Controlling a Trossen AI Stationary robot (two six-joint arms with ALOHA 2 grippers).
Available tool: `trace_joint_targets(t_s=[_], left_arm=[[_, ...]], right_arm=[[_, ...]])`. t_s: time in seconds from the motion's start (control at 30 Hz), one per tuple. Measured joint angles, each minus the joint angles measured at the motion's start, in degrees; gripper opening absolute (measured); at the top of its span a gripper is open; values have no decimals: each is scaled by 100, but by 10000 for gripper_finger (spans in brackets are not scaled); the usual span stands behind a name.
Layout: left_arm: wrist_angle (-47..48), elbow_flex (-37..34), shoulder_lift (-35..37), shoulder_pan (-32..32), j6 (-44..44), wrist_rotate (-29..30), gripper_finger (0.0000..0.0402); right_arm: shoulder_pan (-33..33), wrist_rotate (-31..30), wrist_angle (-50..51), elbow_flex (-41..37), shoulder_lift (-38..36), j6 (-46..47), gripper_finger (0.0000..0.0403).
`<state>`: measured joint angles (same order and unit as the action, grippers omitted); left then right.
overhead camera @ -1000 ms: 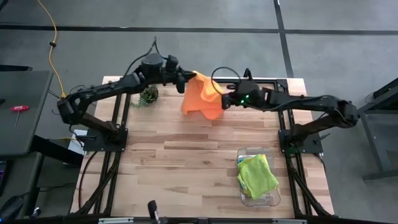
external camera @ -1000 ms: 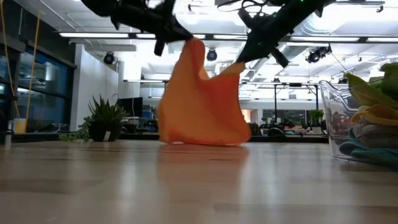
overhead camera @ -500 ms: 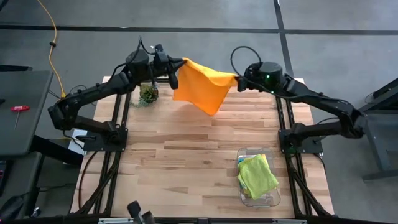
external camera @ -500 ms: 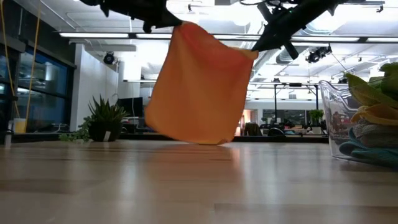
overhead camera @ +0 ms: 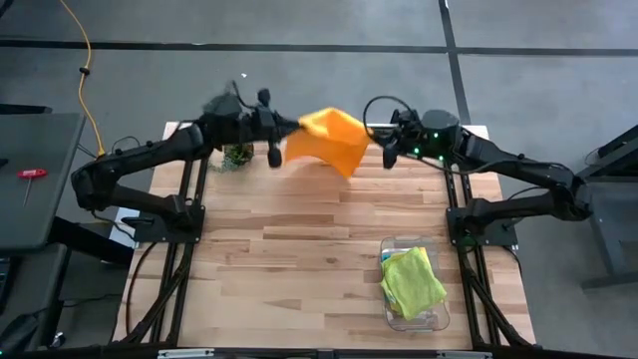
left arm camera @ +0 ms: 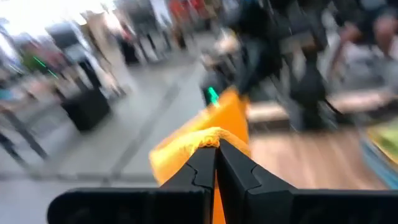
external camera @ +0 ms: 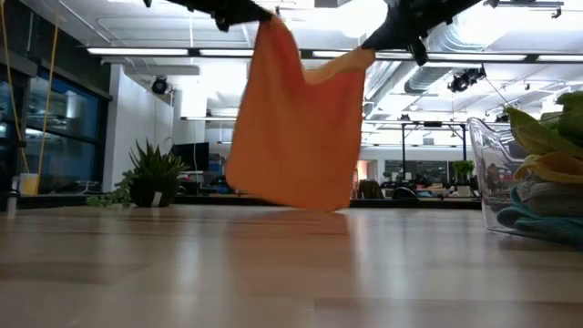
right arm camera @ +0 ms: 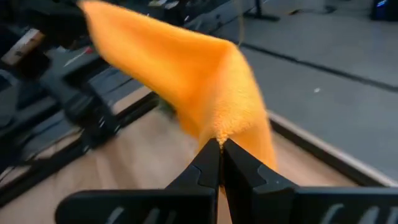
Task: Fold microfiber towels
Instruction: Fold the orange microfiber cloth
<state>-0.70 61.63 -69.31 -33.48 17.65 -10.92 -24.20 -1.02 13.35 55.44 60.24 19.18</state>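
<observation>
1. Orange soft square microfiber towel (overhead camera: 327, 142), hanging in the air over the far part of the light wooden table (overhead camera: 299, 259), lower edge just above the boards in the low view, not lying on them
2. Held at two top corners: left gripper (left arm camera: 216, 152) pressed together on one corner, right gripper (right arm camera: 220, 148) pinching the other corner
3. Slack between the two grips, so the cloth sags and bunches, not flat
4. Step in hand, as a judgement: spreading the cloth out before the first fold; no fold made yet
5. Next move probably calls for pulling the corners apart to take out the sag, then lowering evenly so the free edge lands straight on the wood
6. Lime green cloth (overhead camera: 412, 281) resting in the clear plastic bin (overhead camera: 387, 247), well apart, near the right arm's side
</observation>
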Motion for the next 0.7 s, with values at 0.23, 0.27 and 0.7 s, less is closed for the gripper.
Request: trace_joint_targets(t_s=[0.23,0.27,0.7], left_arm=[[1740,-10,-288,1236,-49,902,0],[1910,-10,-337,1424,-131,903,0],[2151,-872,-439,3407,-2947,837,0]], right_arm=[[893,-2,445,0,214,195,0],[1030,-2,546,0,264,300,0],[2594,745,782,0,752,1696,0]])
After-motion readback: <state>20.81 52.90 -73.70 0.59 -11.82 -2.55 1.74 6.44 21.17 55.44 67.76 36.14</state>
